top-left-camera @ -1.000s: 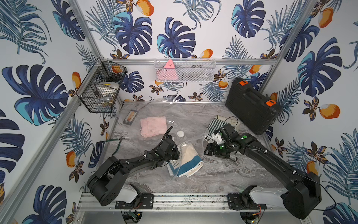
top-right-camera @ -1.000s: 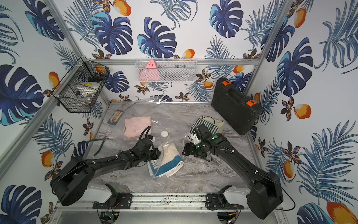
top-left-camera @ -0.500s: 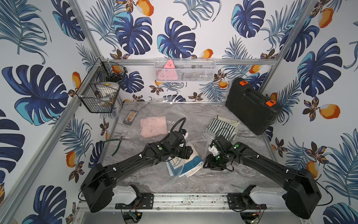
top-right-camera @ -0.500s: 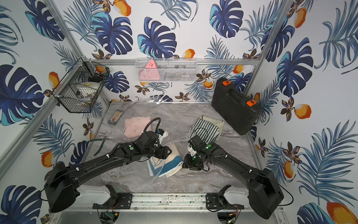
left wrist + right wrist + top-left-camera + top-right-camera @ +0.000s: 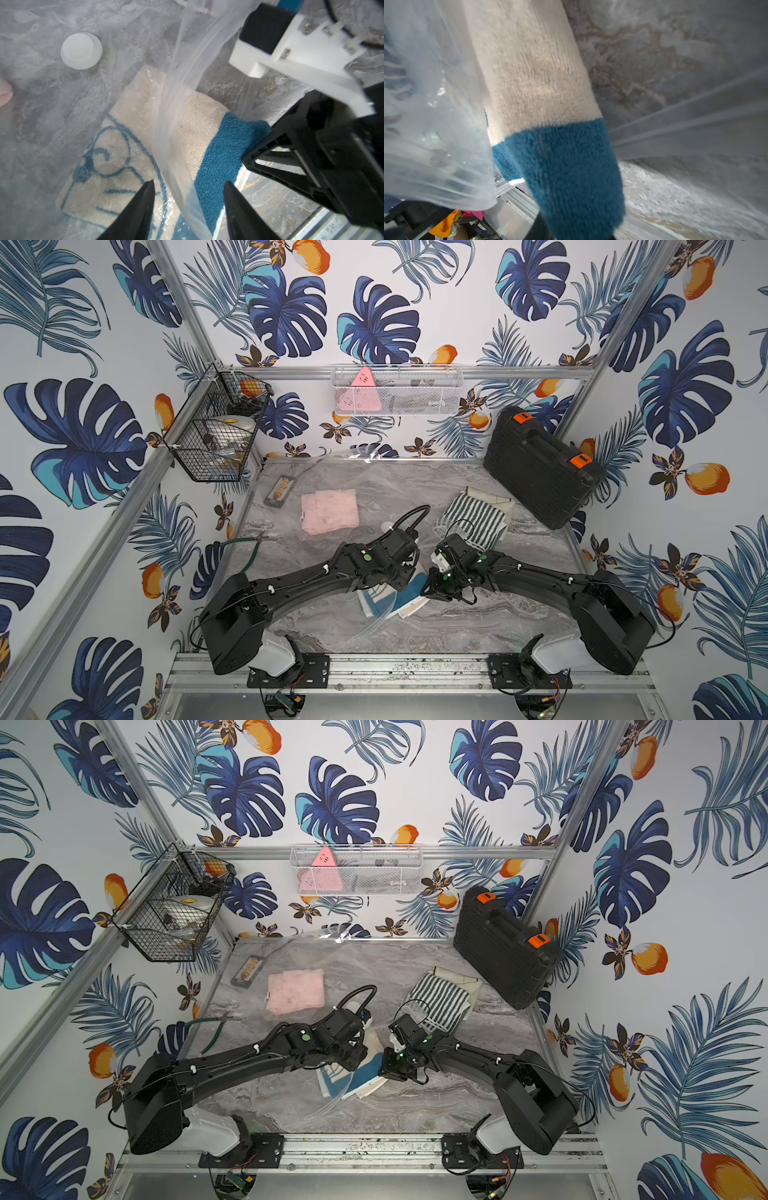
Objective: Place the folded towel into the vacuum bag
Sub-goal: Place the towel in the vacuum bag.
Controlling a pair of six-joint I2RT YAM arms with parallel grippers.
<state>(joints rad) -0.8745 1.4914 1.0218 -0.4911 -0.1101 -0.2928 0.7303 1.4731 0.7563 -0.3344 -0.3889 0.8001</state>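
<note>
The folded towel (image 5: 399, 602), cream with a blue band, lies near the table's front middle, partly under the film of the vacuum bag (image 5: 374, 626). The bag's round white valve (image 5: 81, 51) sits just beyond the towel (image 5: 124, 145). My left gripper (image 5: 189, 187) hovers open over the towel. A strip of the bag's edge (image 5: 172, 124) runs between its fingers without touching either. My right gripper (image 5: 432, 593) is shut on the towel's blue end (image 5: 566, 166), which rises toward the wrist camera and hides the jaws. Bag film (image 5: 436, 124) hangs beside it.
A pink cloth (image 5: 329, 511) and a striped cloth (image 5: 473, 514) lie farther back. A black case (image 5: 536, 468) leans at the back right. A black wire basket (image 5: 216, 439) and a white mesh basket (image 5: 395, 393) hang on the walls. Pliers (image 5: 245, 547) lie at the left edge.
My left arm swung from the towel's left side to above it, and its gripper opened. My right gripper came forward to the towel and closed on its blue end.
</note>
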